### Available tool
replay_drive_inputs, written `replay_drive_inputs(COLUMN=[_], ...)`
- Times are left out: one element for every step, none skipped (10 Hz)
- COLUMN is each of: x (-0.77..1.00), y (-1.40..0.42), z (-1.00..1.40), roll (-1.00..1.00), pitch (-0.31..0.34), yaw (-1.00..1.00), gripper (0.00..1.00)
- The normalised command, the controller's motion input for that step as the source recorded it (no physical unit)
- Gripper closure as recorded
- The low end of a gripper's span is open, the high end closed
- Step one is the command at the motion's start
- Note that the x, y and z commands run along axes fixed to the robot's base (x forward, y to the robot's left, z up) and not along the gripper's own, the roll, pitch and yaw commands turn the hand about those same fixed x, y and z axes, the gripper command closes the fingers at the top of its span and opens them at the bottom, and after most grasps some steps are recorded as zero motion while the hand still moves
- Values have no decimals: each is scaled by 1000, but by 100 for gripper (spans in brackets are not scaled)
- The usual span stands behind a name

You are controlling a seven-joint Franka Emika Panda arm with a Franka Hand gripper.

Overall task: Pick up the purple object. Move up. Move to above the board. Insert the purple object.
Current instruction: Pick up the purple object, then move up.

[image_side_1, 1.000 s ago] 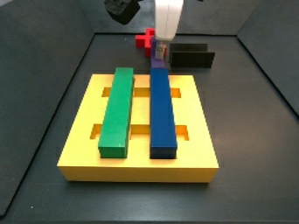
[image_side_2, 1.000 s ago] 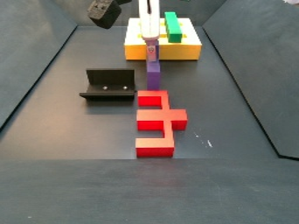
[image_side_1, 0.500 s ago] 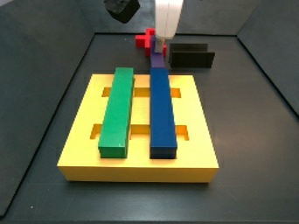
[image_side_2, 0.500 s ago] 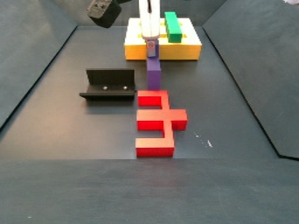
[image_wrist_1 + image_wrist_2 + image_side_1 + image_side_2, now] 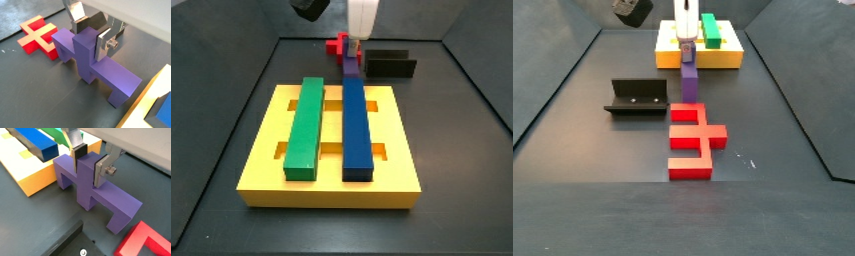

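— Where are the fingers (image 5: 78, 159)?

— The gripper (image 5: 93, 34) has its two flat silver plates with dark pads down on either side of the raised central post of the purple-violet blocky bridge piece (image 5: 93, 67), clamped against it in both wrist views.

— And the purple object itself (image 5: 93, 193)?

— It stands on the dark bench (image 5: 593, 130), upright on its legs, between the big yellow slotted board (image 5: 331, 170) and a red cross-shaped block (image 5: 694, 142). In a side view it shows as a thin purple strip (image 5: 688, 80) just below the white gripper body.

— What's on the board?

— A long green bar (image 5: 305, 128) and a long dark blue bar (image 5: 356, 125), side by side, lying lengthwise.

— Anything else nearby?

— The fixture, a dark L-shaped bracket (image 5: 637, 97), stands apart from the purple piece, beside the red block.
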Motion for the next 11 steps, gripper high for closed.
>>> replay_drive_inputs(x=[0, 0, 0, 0, 0, 0, 0, 0, -63, -66, 6], y=[0, 0, 0, 0, 0, 0, 0, 0, 44, 26, 12], z=[0, 0, 0, 0, 0, 0, 0, 833, 845, 571, 185], roll=[0, 0, 0, 0, 0, 0, 0, 0, -11, -27, -47], pitch=[0, 0, 0, 0, 0, 0, 0, 0, 60, 58, 24], yaw=[0, 0, 0, 0, 0, 0, 0, 0, 48, 36, 14], gripper=[100, 100, 100, 100, 100, 100, 100, 100, 100, 100, 100])
